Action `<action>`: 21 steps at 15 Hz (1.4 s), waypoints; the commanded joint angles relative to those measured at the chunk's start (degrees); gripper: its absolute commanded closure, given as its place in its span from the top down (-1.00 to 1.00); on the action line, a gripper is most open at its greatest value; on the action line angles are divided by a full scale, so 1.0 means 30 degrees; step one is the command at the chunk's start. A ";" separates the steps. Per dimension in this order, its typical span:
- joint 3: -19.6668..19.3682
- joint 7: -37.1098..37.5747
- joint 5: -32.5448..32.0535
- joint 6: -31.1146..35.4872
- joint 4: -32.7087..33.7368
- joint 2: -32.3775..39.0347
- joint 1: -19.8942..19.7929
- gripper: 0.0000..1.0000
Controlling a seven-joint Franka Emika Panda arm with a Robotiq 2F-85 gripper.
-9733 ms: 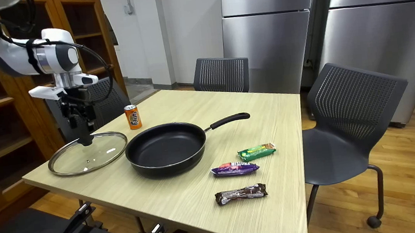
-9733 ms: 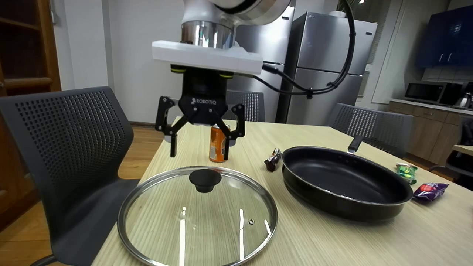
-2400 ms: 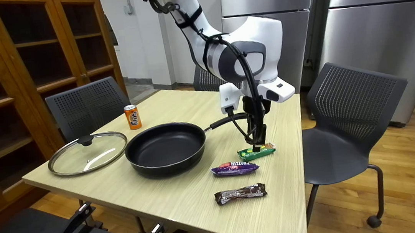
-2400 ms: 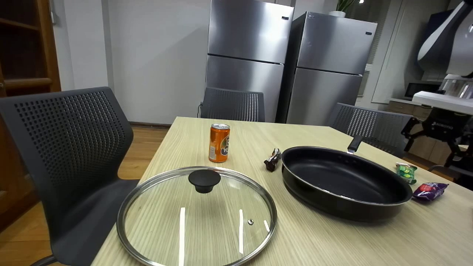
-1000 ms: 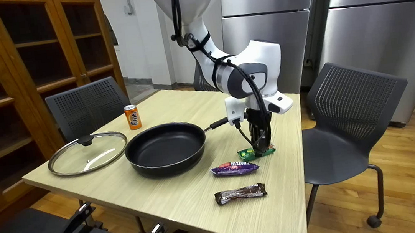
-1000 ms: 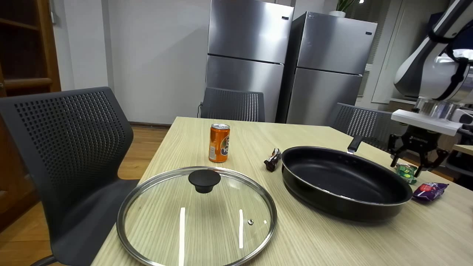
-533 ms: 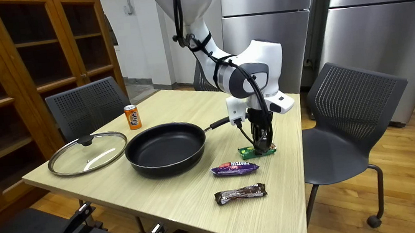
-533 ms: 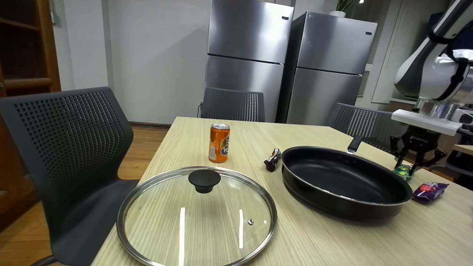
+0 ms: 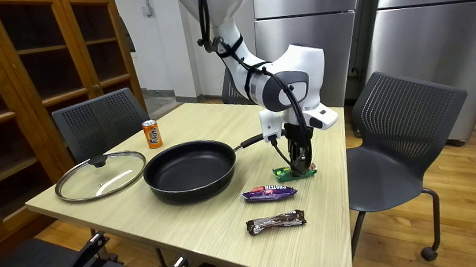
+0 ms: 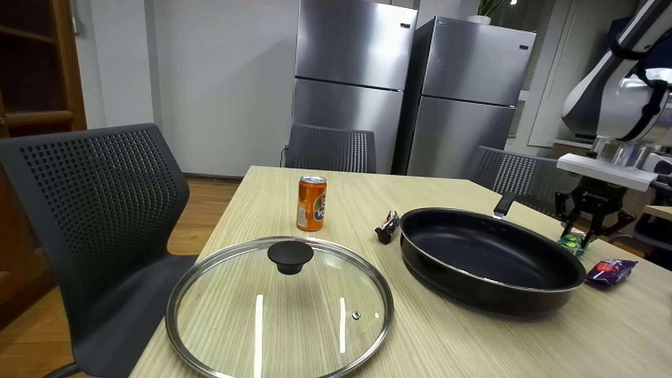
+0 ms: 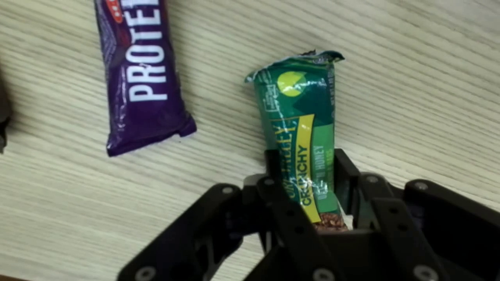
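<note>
Wrist view: gripper (image 11: 307, 163) clamped on the green Crunchy granola bar (image 11: 299, 113)

The bar lies on the wood-grain table (image 9: 221, 223), and I judge that I have a finger pad (image 11: 345, 175) against each of its long sides. Its lower end runs under the gripper's body, so I can't tell whether my hold is centred. To hold it well, I want both pads bearing evenly and square to the wrapper, with a gentle squeeze: a crunchy bar could well crumble, and slick foil may twist if pinched off its middle. I'd also mind clearance over the tabletop, which looks slight.

Near it, apart, lies the purple Protein bar (image 11: 140, 78); farther off is a brown-wrapped bar (image 9: 276, 222). In both exterior views the black frying pan (image 9: 191, 169) stands near the purple one, with the glass lid (image 9: 101, 178) lying across from it and the orange Fanta can (image 9: 152, 134) upright near the lid.
</note>
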 commanded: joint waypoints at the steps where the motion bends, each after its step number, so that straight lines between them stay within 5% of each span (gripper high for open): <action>1: 0.0628 -0.0448 0.0475 -0.0197 -0.1324 -0.1716 -0.0455 -0.78; 21: 0.1940 -0.1457 0.0427 0.3632 -0.8986 -0.9377 0.1340 -0.78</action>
